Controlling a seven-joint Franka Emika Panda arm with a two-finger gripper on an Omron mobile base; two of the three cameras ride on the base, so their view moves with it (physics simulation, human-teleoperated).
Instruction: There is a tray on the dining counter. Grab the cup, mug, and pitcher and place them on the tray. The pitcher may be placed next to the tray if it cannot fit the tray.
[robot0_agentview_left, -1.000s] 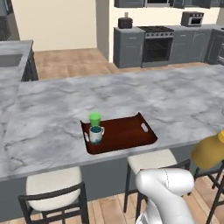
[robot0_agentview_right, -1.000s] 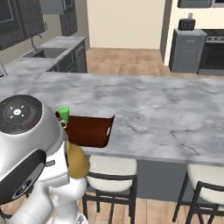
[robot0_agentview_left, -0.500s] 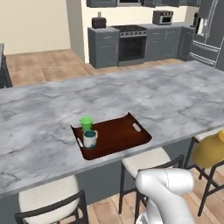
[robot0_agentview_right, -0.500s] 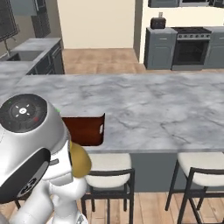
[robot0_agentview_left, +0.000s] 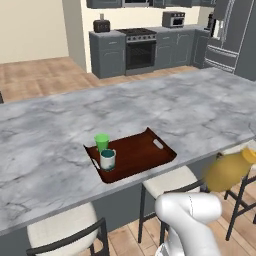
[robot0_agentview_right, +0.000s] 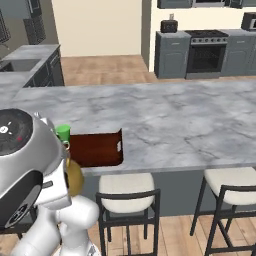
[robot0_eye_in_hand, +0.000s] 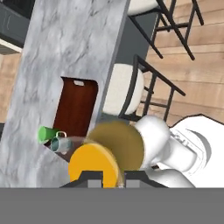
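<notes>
A: You are carrying the pitcher off the near edge of the dining counter — the gripper is closing narrowly on it, its fingertips sitting at the pitcher's bright yellow end.

B: You are finding the cup and mug standing at the left end of the tray. Aim for the bare right half, lowering upright — or beside the tray if crowded.

A: Any lettering?

B: You are reading none — no brands or labels are legible.
</notes>
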